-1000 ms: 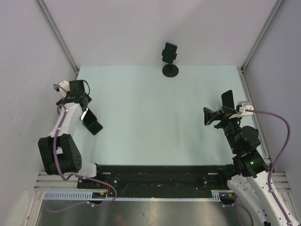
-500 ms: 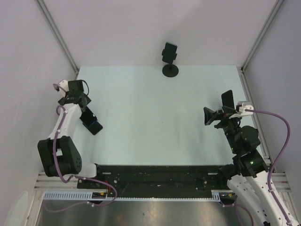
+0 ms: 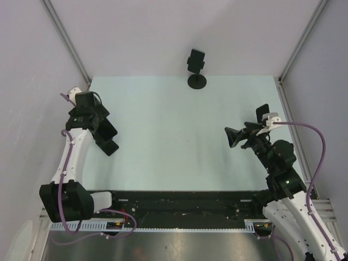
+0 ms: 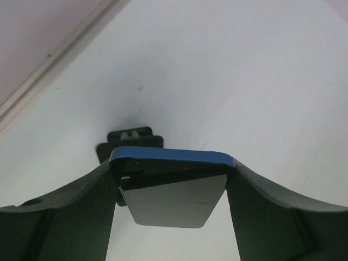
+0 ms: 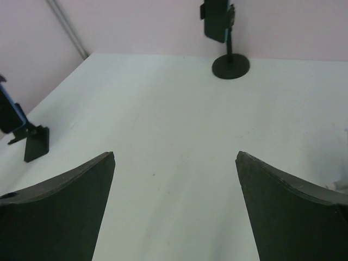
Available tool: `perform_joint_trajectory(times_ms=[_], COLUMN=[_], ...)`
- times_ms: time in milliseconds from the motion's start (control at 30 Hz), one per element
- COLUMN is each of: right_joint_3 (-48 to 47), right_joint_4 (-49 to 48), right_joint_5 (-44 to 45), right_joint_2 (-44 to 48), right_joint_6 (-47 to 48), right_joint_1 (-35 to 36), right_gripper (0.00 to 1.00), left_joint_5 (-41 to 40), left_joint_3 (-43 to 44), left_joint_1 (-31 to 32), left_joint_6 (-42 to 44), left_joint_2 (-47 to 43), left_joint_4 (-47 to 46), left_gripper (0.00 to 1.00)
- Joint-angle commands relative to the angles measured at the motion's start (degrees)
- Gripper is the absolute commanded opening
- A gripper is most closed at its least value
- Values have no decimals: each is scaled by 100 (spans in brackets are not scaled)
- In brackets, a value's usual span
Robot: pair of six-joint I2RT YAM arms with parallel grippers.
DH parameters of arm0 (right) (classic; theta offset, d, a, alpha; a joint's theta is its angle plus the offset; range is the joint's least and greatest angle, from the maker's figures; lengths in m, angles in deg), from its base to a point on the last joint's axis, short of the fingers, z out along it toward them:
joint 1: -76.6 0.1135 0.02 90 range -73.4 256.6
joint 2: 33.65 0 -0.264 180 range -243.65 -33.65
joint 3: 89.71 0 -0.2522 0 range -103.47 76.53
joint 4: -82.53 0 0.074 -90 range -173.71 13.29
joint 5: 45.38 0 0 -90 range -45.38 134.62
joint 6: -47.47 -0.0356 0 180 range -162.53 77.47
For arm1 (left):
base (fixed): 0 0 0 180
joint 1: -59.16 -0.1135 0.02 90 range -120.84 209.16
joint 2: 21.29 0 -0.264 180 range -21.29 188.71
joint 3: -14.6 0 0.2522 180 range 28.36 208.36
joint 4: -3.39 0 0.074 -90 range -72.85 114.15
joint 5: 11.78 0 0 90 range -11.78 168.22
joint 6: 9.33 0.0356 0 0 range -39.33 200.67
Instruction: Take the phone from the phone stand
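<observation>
A phone in a blue case (image 4: 169, 179) sits between the fingers of my left gripper (image 4: 171, 169), which is shut on its two long edges. Just behind and below it is the small black phone stand (image 4: 130, 140). From above, my left gripper (image 3: 102, 130) covers the phone, and the stand's foot (image 3: 110, 145) shows at the table's left side. In the right wrist view the phone's blue edge (image 5: 10, 115) stands over the stand (image 5: 35, 142) at the far left. My right gripper (image 3: 239, 138) hovers open and empty at the right.
A second black stand on a round base (image 3: 197, 81) holds another dark phone (image 3: 196, 60) at the table's back edge, also seen in the right wrist view as the stand (image 5: 230, 65). Walls enclose the table on three sides.
My left gripper has moved up and its fingers have shut on the phone's edges. My right arm has shifted a little to the left.
</observation>
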Motion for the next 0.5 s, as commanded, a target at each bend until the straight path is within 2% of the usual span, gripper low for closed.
perform_joint_trajectory(times_ms=[0, 33, 67, 267, 467], right_joint_3=[-283, -292, -301, -301, -318], right_joint_4=[-233, -286, -321, -795, -1524], right_joint_5=[-984, -1133, -1500, -2723, -3243], right_joint_2=[-491, -579, -771, -1519, -2915], right_joint_6=[-190, -226, -270, -700, -1612], right_joint_1=[59, 68, 77, 217, 577], right_gripper=[100, 100, 100, 100, 100], left_joint_5=[539, 688, 767, 1040, 1418], left_joint_3=[436, 506, 524, 647, 867], left_joint_1=[559, 595, 943, 2017, 2905], left_joint_6=[167, 150, 89, -236, -570], left_joint_2=[-225, -216, -208, 47, 662], left_joint_4=[55, 90, 125, 116, 99], left_gripper=[5, 4, 4, 4, 1])
